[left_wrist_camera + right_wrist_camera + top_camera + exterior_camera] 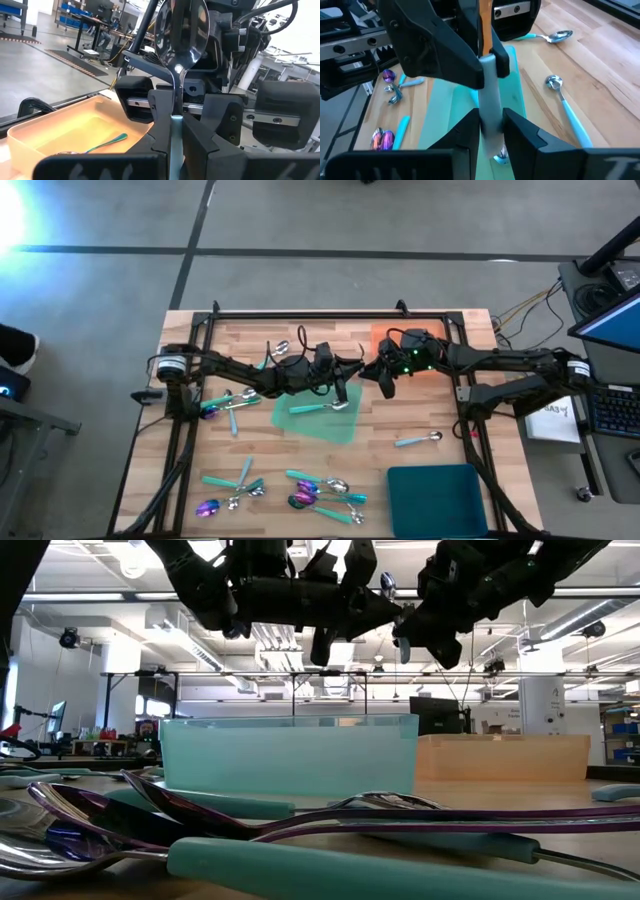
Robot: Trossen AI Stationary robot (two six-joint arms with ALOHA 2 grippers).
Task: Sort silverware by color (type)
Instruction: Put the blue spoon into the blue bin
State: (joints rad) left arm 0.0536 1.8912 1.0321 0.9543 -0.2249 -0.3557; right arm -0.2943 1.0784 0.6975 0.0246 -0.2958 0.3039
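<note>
Left tool [172, 127] grips spoon [180, 35] | right tool [487, 125] still part open around handle, head hidden

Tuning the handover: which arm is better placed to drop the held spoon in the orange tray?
Probably right: right gripper hangs at the orange tray's edge; left gripper, shut on the spoon, is over the green tray.

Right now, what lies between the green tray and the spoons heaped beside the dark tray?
Between tray and spoons, only bare tabletop; high view shows it.
</note>
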